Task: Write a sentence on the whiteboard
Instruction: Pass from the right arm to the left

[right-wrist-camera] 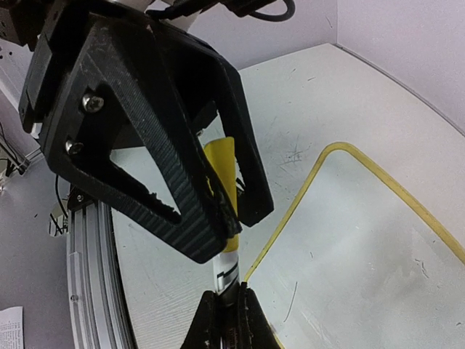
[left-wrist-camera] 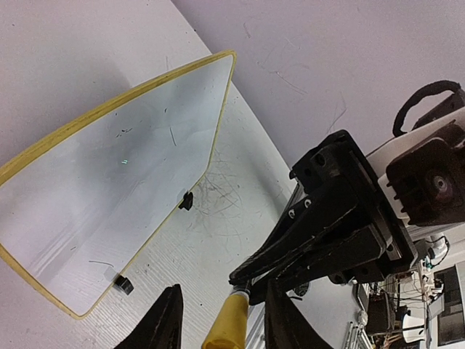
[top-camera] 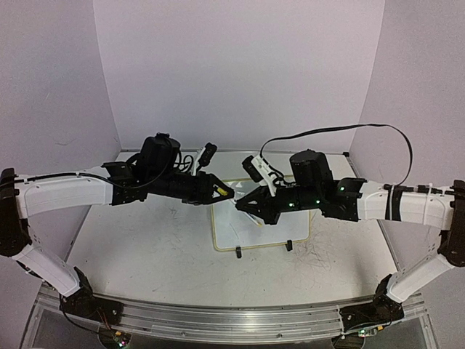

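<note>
The whiteboard (top-camera: 243,234) stands at a slant on the counter (top-camera: 145,247), midway between the 2 arms. Both arms stretch inward, forearms nearly level, and meet tip to tip above the board's far left part. The right end effector (top-camera: 242,204) is clamped on the white barrel of a pen (right-wrist-camera: 227,270), while the left end effector (top-camera: 227,193) straddles the pen's yellow cap (left-wrist-camera: 227,326), its jaws parted with a slim gap on each side.
</note>
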Robot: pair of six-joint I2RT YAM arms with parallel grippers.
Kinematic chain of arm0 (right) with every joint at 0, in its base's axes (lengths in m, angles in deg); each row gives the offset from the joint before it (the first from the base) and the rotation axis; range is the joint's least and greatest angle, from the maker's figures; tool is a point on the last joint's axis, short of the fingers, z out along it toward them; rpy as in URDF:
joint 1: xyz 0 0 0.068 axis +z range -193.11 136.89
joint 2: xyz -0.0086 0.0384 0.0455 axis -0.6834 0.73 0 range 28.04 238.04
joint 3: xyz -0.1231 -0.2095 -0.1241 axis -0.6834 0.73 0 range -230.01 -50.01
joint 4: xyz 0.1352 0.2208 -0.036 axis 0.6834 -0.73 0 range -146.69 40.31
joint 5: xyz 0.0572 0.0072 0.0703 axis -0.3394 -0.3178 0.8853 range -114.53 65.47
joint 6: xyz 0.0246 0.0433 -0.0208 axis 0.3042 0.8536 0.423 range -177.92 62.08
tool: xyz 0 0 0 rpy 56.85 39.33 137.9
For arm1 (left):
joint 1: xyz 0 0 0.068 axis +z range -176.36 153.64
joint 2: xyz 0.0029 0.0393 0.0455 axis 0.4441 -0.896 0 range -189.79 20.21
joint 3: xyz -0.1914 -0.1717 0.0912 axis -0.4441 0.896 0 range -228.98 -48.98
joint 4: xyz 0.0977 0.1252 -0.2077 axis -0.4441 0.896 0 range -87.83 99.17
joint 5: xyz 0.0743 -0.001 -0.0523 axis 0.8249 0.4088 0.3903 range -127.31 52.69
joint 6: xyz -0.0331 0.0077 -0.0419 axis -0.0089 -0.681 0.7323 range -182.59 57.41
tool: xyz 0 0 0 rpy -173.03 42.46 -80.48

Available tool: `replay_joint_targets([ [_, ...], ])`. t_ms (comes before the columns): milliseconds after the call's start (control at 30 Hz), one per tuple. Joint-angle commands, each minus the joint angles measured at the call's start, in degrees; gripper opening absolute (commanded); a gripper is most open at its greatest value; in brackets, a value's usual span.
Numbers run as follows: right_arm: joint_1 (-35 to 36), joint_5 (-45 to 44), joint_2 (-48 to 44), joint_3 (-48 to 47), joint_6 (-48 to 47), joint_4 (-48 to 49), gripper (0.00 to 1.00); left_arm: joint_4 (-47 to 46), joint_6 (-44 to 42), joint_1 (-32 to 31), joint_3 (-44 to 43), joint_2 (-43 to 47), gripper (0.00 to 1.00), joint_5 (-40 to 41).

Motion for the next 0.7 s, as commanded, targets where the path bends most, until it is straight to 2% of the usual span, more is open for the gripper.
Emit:
replay_joint_targets([
  [0, 0.33, -1.34, 0.04, -1.05, -1.69, 2.45, 0.0, -0.77, 0.75, 0.31, -2.58, 0.42, 0.33, -1.1],
  [200, 0.36, -1.28, -0.25, -0.46, -1.53, 2.76, 0.0, -0.84, 1.09, 0.34, -2.83, 0.13, 0.2, -1.15],
  [300, 0.39, -1.8, -0.65, -0.09, -0.97, 3.06, 0.0, -0.86, 0.89, 0.33, -3.05, 0.27, 0.1, -0.82],
  [367, 0.3, -3.16, -1.03, 0.84, 0.27, 3.97, 0.04, -1.03, 0.63, 0.43, -3.07, 0.61, 0.03, -0.68],
  [433, 0.35, -4.22, -1.33, 2.97, 3.51, 6.69, 0.24, -1.61, 0.71, 0.73, -3.1, 0.99, 0.0, -0.56],
  [567, 0.34, -6.22, -1.82, 5.89, 10.65, 12.12, 0.48, -3.99, 1.7, 1.46, -2.52, 1.94, 0.0, -0.31],
  [667, 0.37, -8.67, -4.18, 8.23, 15.26, 16.46, 0.88, -6.57, 2.68, 1.88, -1.87, 2.67, 0.0, -0.57],
])
